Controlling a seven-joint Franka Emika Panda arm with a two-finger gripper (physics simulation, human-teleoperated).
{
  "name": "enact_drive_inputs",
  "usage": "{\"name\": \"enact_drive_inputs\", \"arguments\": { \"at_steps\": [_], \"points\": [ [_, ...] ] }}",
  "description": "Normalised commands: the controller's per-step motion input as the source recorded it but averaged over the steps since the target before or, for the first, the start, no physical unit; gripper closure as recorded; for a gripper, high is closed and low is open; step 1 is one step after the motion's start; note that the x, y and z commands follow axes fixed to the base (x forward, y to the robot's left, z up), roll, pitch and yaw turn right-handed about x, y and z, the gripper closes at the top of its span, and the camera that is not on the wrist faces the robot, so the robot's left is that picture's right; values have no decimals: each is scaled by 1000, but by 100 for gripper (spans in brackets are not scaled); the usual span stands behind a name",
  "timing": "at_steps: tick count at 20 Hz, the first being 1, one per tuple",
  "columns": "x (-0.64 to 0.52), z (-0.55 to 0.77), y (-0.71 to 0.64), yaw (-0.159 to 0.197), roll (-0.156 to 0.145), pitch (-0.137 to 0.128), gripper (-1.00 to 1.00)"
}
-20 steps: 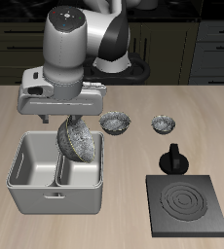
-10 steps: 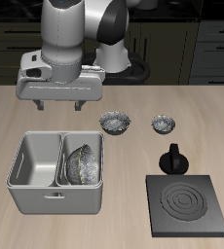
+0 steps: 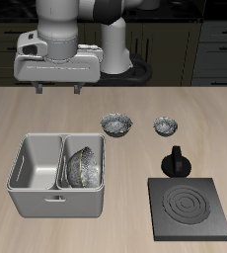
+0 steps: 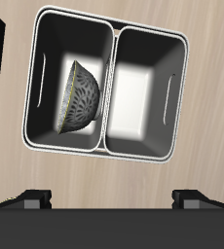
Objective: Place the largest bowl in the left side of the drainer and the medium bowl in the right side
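The drainer (image 3: 56, 175) sits near the table's front edge. The largest bowl (image 3: 83, 166), speckled grey-and-white, stands on edge in one compartment, leaning against the divider. The gripper (image 3: 57, 89) hangs well above and behind it, fingers apart, empty. Farther back, the medium bowl (image 3: 117, 124) rests upright on the table (image 3: 199, 109). Fingertips are plainly visible in the wrist view.
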Motion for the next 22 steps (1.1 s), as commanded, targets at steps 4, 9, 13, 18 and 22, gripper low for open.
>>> {"name": "enact_drive_inputs", "arguments": {
  "at_steps": [4, 9, 13, 18, 22],
  "points": [
    [-429, -151, -73, -10, 17, -52, -100],
    [-444, -311, -34, -32, 45, -26, -100],
    [-377, -204, 32, -31, 19, -29, -100],
    [-524, -248, -36, 46, -24, -93, -100],
    [-554, -114, 108, 10, 33, -68, -100]
  ]
}}
